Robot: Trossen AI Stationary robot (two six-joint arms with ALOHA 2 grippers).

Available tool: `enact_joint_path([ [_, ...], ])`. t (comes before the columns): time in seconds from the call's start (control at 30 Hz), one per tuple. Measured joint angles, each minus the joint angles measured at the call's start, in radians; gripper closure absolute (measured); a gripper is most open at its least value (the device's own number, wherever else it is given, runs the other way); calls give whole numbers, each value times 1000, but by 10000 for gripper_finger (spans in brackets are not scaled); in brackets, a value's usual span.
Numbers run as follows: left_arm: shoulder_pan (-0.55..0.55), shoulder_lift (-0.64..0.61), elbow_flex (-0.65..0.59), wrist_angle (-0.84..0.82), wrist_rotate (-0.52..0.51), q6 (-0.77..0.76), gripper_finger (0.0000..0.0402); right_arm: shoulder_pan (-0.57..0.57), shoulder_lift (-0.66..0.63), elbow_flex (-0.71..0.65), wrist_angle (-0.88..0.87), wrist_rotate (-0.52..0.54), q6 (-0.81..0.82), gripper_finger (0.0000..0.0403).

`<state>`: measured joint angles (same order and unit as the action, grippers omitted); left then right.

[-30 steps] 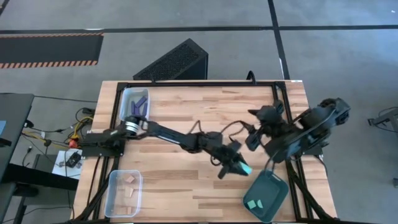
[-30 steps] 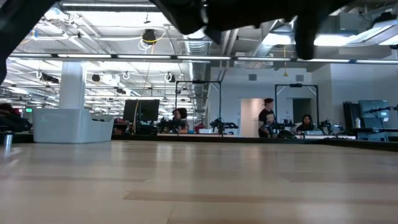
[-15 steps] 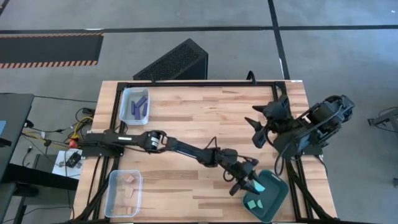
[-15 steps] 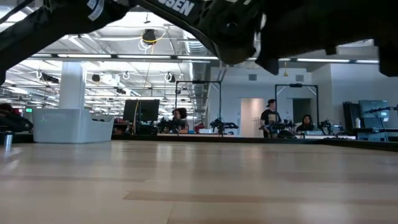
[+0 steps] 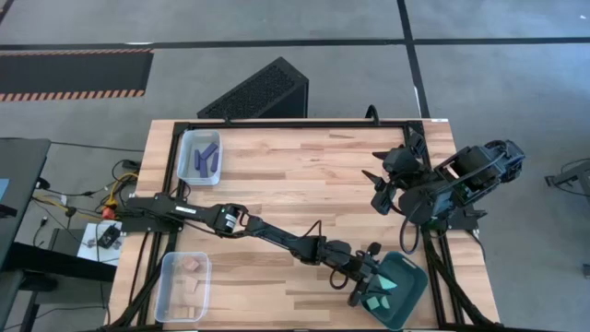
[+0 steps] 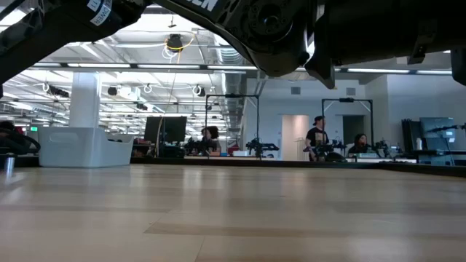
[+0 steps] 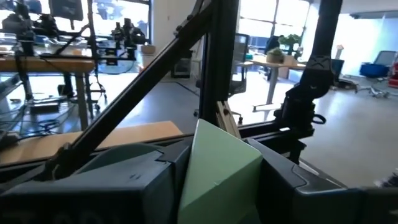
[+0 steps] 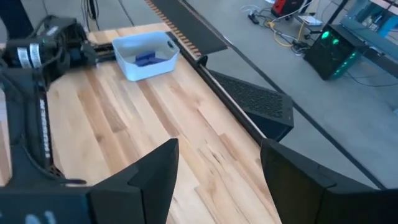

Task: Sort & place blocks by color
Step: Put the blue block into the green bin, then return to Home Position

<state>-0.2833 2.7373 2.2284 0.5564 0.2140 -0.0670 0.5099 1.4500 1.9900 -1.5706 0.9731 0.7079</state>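
My left arm reaches across the table to the dark teal tray [image 5: 406, 288] at the near right corner. Its gripper [image 5: 373, 282] [image 7: 217, 171] is shut on a light teal cube [image 7: 219, 168] over the tray's left part. Another teal cube [image 5: 373, 303] lies flat in the tray. Dark blue bars [image 5: 205, 155] lie in the clear bin [image 5: 187, 157] at the far left, also in the right wrist view [image 8: 147, 58]. Tan pieces [image 5: 192, 265] lie in the clear bin [image 5: 171, 293] at the near left. My right gripper [image 5: 377, 189] [image 8: 217, 171] hovers open, high at the table's right. My left gripper pinches the light teal cube by two opposite faces [image 7: 186, 180], one finger [image 7: 124, 183] on each side. The fingers come at it slanting from the table's left. The cube is lifted clear of the table, tilted, one corner [image 7: 200, 124] standing up between the fingers.
The black frame rail [image 5: 304, 124] runs around the wooden table. A dark perforated box [image 5: 258, 90] lies on the floor past the far edge. Bare wood [image 5: 304, 175] spreads across the middle. In the low view, a white bin [image 6: 84, 145] stands far left and people sit beyond the table.
My left gripper has carried the teal cube from the table's middle right toward the near right corner, ending over the tray's left part, the arm stretching out low along the near side. My right gripper has drawn a little toward the far edge.
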Motion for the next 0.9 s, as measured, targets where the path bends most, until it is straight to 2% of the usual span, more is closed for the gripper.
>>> enact_joint_path([
  [0.33, -3, 0, 0, -6, -44, 35, 284, -35, 0, 0, 0, -9, -26, 154],
  [0.73, -21, 0, 0, -31, -36, -23, 195, -35, 1, 0, 1, -32, 40, 154],
  [0.9, -1, -32, 0, -48, -34, -88, 186, -18, 1, 0, 3, -32, 85, 154],
])
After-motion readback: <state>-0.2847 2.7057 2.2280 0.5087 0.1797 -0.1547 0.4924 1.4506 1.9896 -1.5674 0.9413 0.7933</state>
